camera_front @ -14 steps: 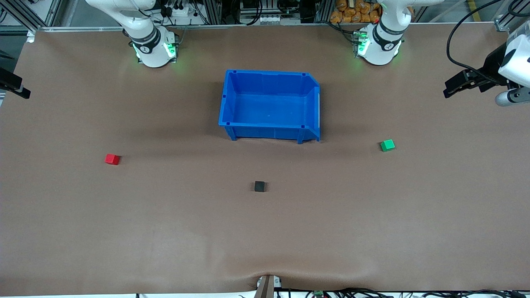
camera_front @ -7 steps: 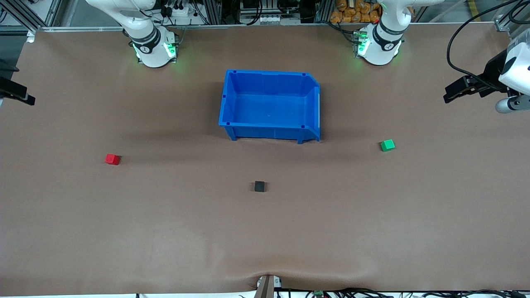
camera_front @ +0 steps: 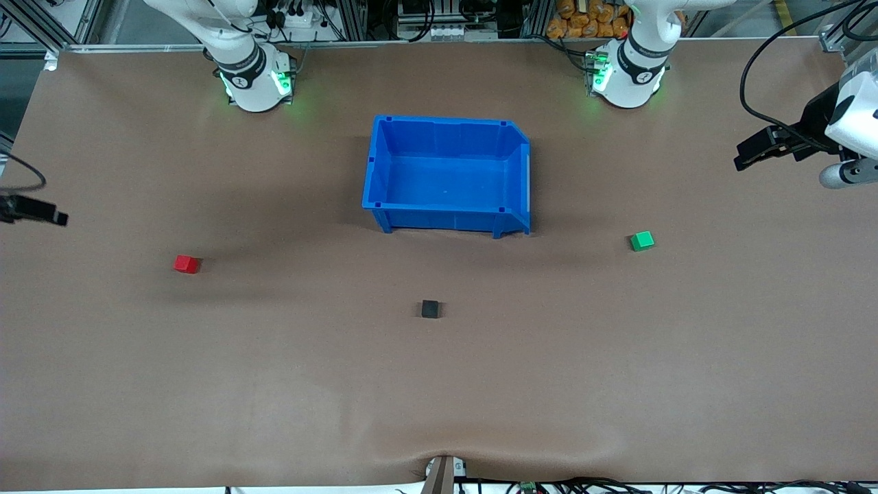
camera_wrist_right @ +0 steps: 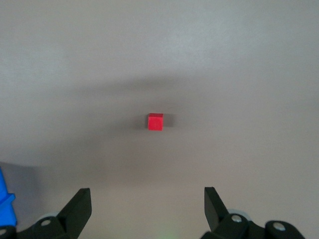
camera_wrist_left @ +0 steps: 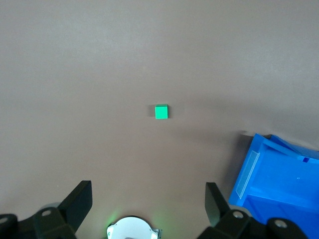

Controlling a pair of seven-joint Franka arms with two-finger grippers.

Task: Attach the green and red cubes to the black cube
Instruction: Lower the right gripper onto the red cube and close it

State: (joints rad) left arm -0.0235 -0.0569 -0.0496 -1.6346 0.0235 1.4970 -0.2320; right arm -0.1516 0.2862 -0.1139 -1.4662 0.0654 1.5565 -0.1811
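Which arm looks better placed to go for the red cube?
The right arm, probably: its open pincer hangs over that end of the table with the red cube centred in its wrist view.

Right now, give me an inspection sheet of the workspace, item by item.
Surface: brown table, smooth at the edge nearest the front camera.
Job's things: red cube, black cube, green cube, all apart.
Clutter: blue bin, nothing seen inside.
Grippers: left gripper open above the table, green cube in its view; right gripper open, red cube in its view.
Cables: black cable by the left arm.
Surroundings: metal frame.
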